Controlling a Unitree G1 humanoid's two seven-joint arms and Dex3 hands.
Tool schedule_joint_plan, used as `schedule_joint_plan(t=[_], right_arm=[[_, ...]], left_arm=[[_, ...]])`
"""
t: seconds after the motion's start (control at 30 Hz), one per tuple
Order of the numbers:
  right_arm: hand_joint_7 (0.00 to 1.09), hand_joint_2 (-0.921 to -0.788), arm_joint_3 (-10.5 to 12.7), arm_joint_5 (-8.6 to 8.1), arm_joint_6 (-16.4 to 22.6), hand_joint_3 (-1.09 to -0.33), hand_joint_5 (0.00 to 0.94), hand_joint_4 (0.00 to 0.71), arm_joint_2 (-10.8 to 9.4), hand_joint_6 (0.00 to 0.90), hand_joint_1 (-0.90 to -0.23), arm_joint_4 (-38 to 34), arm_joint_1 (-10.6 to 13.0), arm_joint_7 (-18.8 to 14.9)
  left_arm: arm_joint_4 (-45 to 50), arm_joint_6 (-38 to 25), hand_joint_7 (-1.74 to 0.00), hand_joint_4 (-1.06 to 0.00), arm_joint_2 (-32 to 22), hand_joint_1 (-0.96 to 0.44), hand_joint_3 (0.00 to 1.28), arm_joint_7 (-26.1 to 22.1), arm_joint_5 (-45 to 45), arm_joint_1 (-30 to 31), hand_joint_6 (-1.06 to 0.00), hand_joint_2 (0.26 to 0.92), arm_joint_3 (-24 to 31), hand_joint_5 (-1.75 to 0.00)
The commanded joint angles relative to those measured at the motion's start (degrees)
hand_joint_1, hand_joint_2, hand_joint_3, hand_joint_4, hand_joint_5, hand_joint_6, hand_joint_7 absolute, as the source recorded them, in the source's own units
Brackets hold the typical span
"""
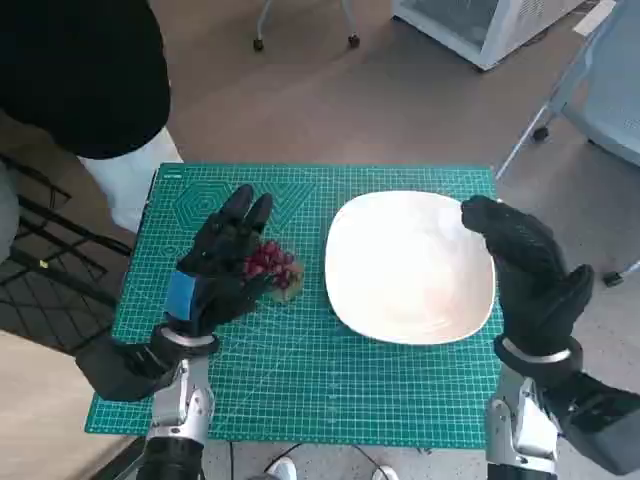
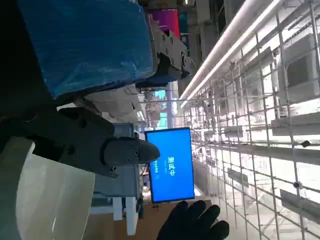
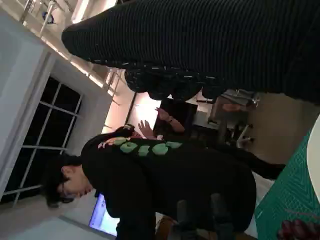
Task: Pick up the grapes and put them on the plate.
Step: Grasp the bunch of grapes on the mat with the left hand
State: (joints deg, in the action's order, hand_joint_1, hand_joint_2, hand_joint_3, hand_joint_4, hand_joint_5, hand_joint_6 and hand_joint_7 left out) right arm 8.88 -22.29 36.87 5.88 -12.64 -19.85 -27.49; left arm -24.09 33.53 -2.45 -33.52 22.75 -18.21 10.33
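A small bunch of dark red grapes (image 1: 273, 264) lies on the green cutting mat (image 1: 300, 370), just left of the white plate (image 1: 410, 265). My left hand (image 1: 222, 268) hangs over the mat with its fingers stretched forward, right beside the grapes on their left and holding nothing. My right hand (image 1: 528, 272) stands upright above the plate's right rim, fingers apart and empty. In the right wrist view the grapes (image 3: 299, 230) show at a corner, on the mat (image 3: 292, 192). The left wrist view shows the blue-taped hand (image 2: 85, 45), the plate (image 2: 50, 200) and the right glove (image 2: 195, 226).
A person in a black top (image 1: 80, 70) stands at the table's far left corner and also fills the right wrist view (image 3: 165, 180). Chair legs (image 1: 305, 25) and a white cabinet (image 1: 480, 25) stand on the floor beyond the table.
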Motion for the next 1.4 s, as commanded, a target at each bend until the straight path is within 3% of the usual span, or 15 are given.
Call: schedule_joint_plan(t=[0.03,1.4], right_arm=[[0.28,-0.921,0.1,0.11,-0.2,-0.544,0.002,0.358,-0.4,0.216,-0.433,-0.4,1.1,0.3],[0.28,-0.921,0.4,-0.31,0.9,-0.538,0.001,0.36,0.4,0.214,-0.453,-2.5,0.2,-0.9]], left_arm=[[0.7,0.2,0.0,-0.29,-0.5,-0.2,0.35,0.2,-0.2,0.8,-0.39,0.921,0.0,0.0],[1.1,-1.1,0.0,-0.28,-0.6,-0.2,0.36,-0.1,0.3,0.6,-0.38,0.921,-0.1,0.0]])
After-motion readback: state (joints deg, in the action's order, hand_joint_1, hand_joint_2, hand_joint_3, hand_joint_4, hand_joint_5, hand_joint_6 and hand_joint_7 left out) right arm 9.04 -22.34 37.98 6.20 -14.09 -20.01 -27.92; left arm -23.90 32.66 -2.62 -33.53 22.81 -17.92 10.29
